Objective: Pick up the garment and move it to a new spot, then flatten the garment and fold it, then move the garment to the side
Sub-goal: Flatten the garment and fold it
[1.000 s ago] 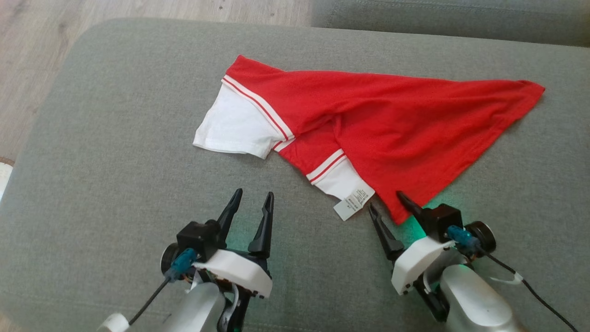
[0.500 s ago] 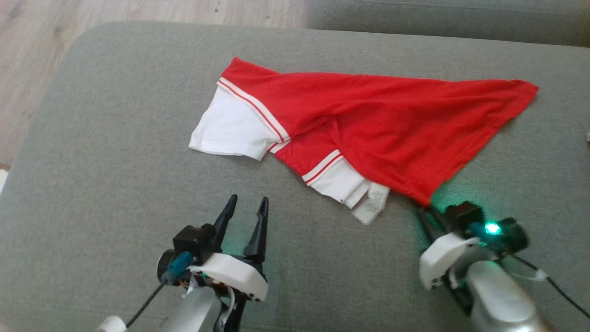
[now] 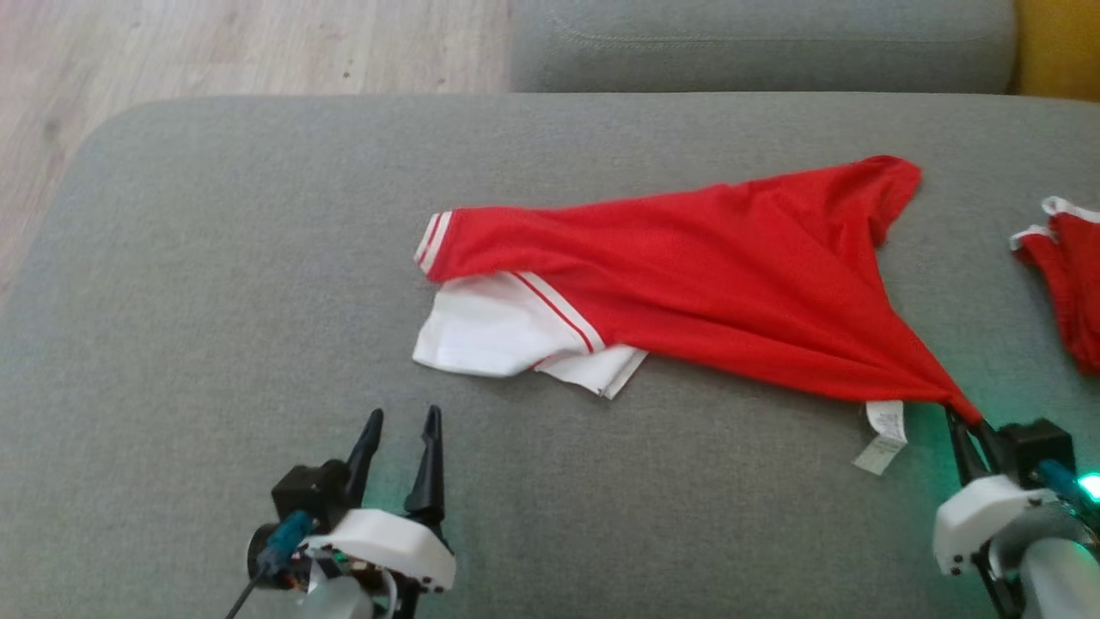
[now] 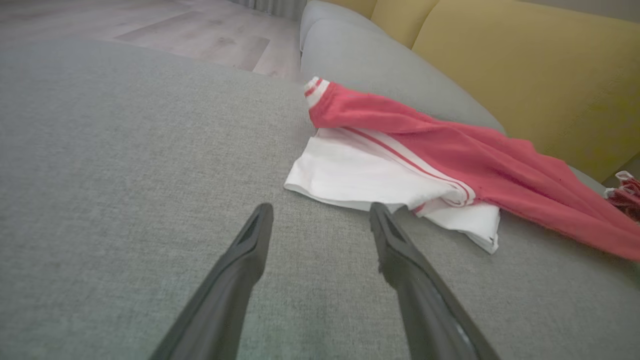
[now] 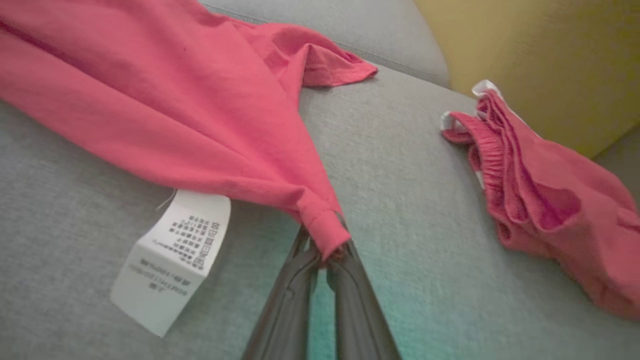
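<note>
Grey woven upholstery forms the working surface: a broad seat cushion (image 3: pixel 215 301) with rounded corners and a fine, matte weave. Pale wood-plank floor (image 3: pixel 215 43) shows beyond the cushion's far left corner. A second grey cushion (image 3: pixel 756 43) adjoins its far edge, and a yellow backrest (image 4: pixel 525 75) of similar weave rises beyond its far right side. The garment (image 3: pixel 730 249) is a red shirt in a fine mesh knit. It lies across the cushion's middle and right half, drawn into a long wedge that narrows toward the cushion's near right corner. At the wide end, toward the cushion's left half, a white sleeve (image 3: pixel 490 331) with red-and-white striped trim lies flat and partly tucked under the red body. A white rectangular care label (image 3: pixel 883 434), printed with small dark text, hangs from the hem and rests on the cushion near its near right corner. The right tool (image 3: pixel 967 421) has its two dark fingers pressed together on the garment's hemmed red corner, and creases radiate from the pinch. A green glow tints the cushion beneath it. The left tool (image 3: pixel 404 414) stands over the cushion's near left-centre area with its tapered fingers spread, holding nothing and clear of the sleeve. A crumpled red piece (image 3: pixel 1066 275) with a gathered band and white edging lies at the cushion's right edge, apart from the garment.
</note>
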Available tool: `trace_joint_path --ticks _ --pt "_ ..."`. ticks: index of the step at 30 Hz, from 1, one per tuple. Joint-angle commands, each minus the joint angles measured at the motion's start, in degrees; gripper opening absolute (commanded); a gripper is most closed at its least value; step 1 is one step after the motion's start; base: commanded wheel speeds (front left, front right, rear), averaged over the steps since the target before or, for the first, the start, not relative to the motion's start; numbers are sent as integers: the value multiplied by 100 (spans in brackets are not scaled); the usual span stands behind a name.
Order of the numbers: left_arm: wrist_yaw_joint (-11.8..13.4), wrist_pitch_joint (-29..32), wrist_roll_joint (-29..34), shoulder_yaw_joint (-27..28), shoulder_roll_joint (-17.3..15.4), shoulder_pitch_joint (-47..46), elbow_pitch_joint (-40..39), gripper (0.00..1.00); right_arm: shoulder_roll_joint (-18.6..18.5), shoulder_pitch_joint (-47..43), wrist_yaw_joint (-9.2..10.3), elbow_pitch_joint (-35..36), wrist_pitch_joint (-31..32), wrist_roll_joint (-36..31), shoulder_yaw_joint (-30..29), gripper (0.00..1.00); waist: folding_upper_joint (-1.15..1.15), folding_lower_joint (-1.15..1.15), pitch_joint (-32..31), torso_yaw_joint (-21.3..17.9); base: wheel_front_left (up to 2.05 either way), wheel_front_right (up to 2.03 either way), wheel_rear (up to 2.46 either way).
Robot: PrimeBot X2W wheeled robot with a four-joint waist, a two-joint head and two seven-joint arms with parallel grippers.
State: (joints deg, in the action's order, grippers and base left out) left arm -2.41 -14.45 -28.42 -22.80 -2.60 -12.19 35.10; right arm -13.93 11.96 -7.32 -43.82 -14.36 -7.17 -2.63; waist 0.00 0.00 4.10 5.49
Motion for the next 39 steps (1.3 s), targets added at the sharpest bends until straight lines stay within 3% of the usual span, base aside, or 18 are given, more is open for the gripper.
trace_joint_path --ticks 1,2,3,11,16,22,29,39 --pt "45 -55 53 267 -28 -89 -136 100 -142 16 -17 195 -63 -23 3 11 0 0 -36 -49 0 0 0" --pt "78 -55 87 326 -28 -61 -155 100 -103 -9 -17 233 -63 -1 -89 71 0 0 -47 -68 0 0 0" --pt "108 -55 128 381 -28 -38 -181 100 -31 -30 -17 293 -63 47 -138 100 0 0 -53 -82 0 0 0" --pt "403 -55 687 826 -28 165 -537 100 629 -168 -17 1491 -63 863 195 100 0 0 -120 -149 0 0 0" --pt "473 -55 1006 1053 -28 268 -772 100 958 -233 -17 1933 -63 1202 -15 100 0 0 -194 -159 0 0 0" --pt "540 -55 1384 1203 -28 516 -957 100 1098 -368 -17 1702 -63 1369 -224 100 0 0 -363 -200 0 0 0" --pt "576 -55 1573 1319 -28 719 -1025 100 1103 -425 -17 1465 -63 1592 170 100 0 0 -420 -248 0 0 0" --pt "622 -55 1705 1514 -28 688 -1035 100 1104 -375 -17 1653 -63 1580 493 100 0 0 -352 -255 0 0 0"
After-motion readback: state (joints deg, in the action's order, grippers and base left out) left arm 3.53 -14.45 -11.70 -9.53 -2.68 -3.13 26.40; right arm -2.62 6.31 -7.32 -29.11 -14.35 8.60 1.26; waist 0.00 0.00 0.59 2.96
